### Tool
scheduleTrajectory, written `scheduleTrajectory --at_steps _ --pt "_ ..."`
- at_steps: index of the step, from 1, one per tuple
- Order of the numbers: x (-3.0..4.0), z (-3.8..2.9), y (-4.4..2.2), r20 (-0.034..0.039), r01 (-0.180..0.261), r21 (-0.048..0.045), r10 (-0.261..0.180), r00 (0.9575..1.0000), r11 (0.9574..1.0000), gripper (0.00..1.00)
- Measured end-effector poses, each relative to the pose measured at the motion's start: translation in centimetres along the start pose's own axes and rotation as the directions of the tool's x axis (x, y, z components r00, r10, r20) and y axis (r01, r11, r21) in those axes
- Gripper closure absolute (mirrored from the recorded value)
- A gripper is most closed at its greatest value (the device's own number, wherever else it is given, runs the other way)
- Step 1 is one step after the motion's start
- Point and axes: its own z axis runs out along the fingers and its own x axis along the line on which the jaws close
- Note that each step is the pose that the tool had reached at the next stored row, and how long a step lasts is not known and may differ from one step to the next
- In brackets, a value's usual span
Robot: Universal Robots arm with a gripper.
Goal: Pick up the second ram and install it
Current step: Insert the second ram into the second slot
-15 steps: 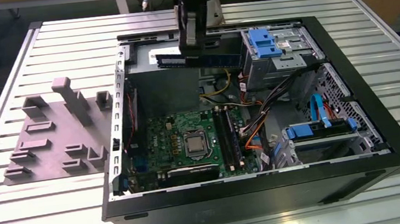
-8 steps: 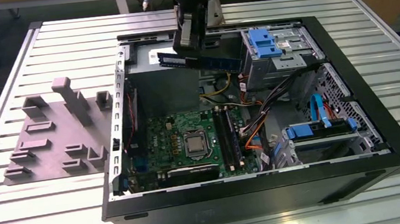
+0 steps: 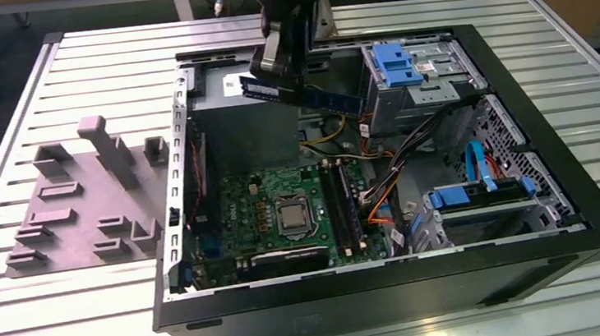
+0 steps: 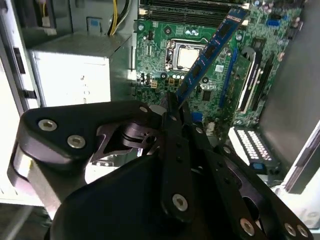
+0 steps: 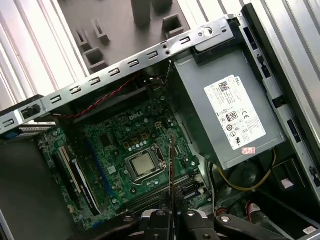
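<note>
While the gripper (image 3: 275,81) is clamped around the middle of the second ram (image 3: 309,94), the strip is held in the air above the open computer case (image 3: 545,194), clear of the motherboard (image 3: 281,207). The second wrist view shows its flat blue face with black chips slanting in front of the processor (image 4: 187,59), whereas the first wrist view shows it edge-on as a thin line. The exterior view adds the gray fixture (image 3: 73,214) lying on the slatted table (image 3: 101,51), beside the case on the exterior view's left.
</note>
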Motion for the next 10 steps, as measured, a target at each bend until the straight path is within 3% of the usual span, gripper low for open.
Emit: scheduleTrajectory --at_steps 5,10 --pt "0.01 0.14 0.00 0.0002 -0.088 0.0044 0.088 0.9961 0.9961 0.86" --pt "0.01 0.29 -0.01 0.0008 -0.177 0.0088 0.177 0.9842 0.9842 0.86"
